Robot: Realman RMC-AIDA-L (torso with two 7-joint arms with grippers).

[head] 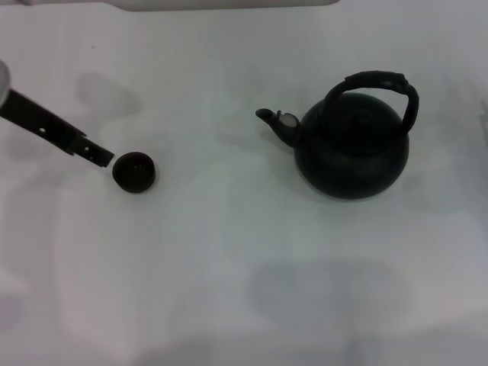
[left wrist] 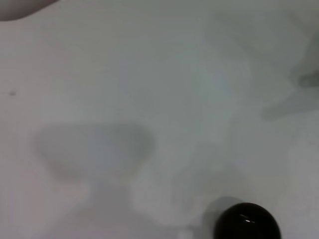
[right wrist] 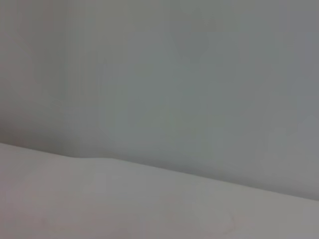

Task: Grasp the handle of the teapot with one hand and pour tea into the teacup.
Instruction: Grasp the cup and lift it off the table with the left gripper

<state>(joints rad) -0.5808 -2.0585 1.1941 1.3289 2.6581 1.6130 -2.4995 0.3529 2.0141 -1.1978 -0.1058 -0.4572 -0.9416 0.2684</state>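
Note:
The teapot is a round dark pot standing upright on the white table, right of centre in the head view. Its short spout with a silvery tag points left toward the teacup. The thick black arched handle spans over its top, and nothing touches it. The teacup is a tiny dark round cup standing at the left; it also shows in the left wrist view as a dark teacup. My left gripper reaches in from the left edge, its tip right beside the cup's left rim. My right gripper is out of view.
The white table stretches wide between cup and teapot and toward the near edge. A pale edge runs along the far side of the table. The right wrist view shows only a plain grey and white surface.

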